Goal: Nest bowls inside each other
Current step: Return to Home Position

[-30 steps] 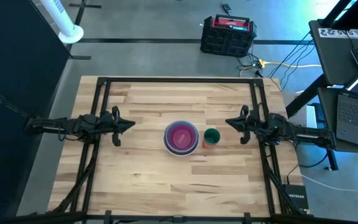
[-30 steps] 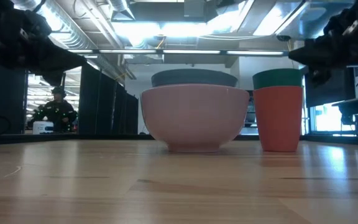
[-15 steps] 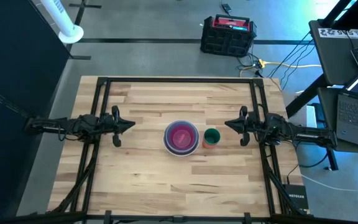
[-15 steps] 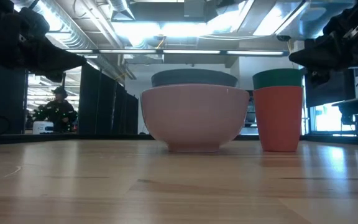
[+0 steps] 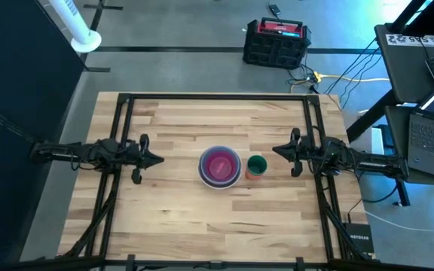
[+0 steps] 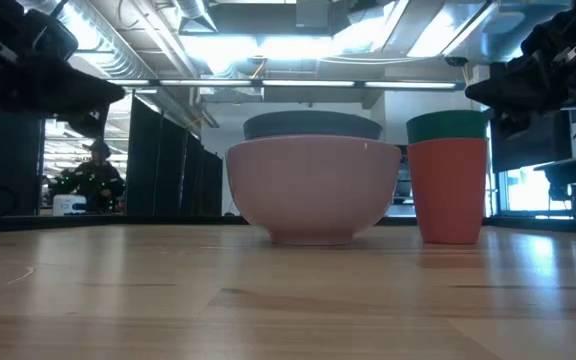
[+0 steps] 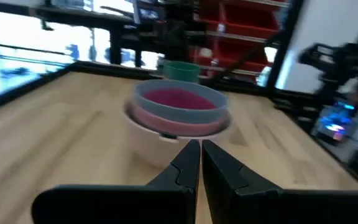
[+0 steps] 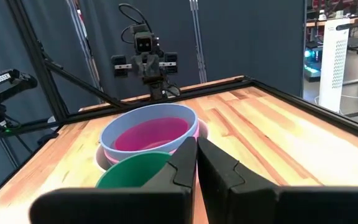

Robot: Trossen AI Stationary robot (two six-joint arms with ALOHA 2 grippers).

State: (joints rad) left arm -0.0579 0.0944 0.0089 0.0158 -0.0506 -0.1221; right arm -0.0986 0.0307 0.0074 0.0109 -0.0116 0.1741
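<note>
One bowl stack, one green cup, one orange cup

High cam looked straight down on the whole light wooden plank table. Low cam sat at tabletop level, close to the nested stack of round plastic bowls, facing the room behind. Wrist cams faced each other across it; all four shared that stack.

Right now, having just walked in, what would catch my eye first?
A nested stack of bowls, magenta innermost, sits at the table's centre, with a green cup inside an orange cup beside it. On either side, the left end effector and right end effector hang shut, pointing inward.
</note>
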